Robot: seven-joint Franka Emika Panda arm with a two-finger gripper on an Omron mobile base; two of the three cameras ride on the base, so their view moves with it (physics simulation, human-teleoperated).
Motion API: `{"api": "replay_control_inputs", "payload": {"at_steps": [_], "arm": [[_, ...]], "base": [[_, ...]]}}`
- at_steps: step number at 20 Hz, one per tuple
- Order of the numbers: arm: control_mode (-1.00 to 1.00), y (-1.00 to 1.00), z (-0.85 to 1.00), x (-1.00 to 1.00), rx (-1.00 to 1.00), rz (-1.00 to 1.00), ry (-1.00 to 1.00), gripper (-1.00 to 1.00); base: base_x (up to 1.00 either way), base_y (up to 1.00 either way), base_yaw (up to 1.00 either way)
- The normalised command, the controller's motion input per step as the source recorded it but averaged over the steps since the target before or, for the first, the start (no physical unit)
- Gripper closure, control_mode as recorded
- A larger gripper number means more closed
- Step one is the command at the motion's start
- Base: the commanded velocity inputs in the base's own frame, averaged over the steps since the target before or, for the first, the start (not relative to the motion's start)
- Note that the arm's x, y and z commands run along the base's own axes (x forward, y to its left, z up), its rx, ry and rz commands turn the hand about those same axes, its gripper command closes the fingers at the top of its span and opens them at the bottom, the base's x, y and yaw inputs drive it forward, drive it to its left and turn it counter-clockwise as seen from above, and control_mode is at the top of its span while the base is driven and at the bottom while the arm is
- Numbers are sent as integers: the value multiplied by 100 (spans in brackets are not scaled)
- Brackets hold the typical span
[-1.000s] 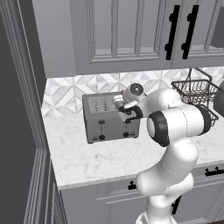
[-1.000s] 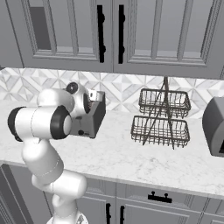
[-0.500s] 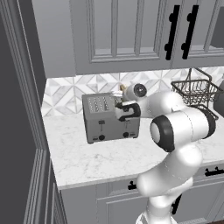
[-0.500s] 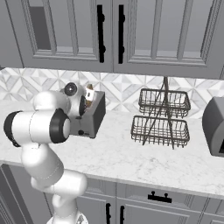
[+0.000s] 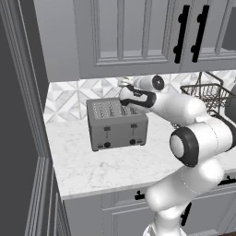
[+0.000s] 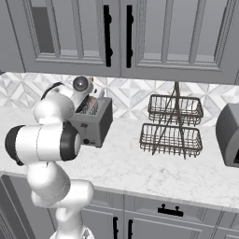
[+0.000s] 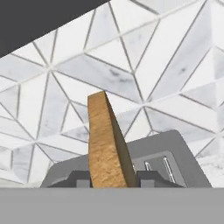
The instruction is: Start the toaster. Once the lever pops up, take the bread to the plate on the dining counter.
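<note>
The gripper (image 5: 124,97) is hovering over the toaster (image 5: 116,123) with the bread (image 7: 106,142) rising between its tips, seemingly pinched narrowly for carrying off to the plate.

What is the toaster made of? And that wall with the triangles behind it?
The toaster looks like brushed grey metal: flat, dull, boxy sides with faint shine, plus black parts on the front that are probably plastic. The wall behind it looks like marble tile: white and pale grey triangles with soft veins and thin lines between them. The worktop seems like marble too, white with faint grey veins.
</note>
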Motion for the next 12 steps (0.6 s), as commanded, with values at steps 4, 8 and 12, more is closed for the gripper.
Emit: {"api": "replay_control_inputs", "payload": {"at_steps": [4,8,12], "arm": [[-100,-18,42,-71,31,0,3,100],[-100,-17,22,-100,46,0,0,100],[-100,-11,54,-100,45,0,-1,100]], "base": [[0,0,0],[0,0,0],[0,0,0]]}}
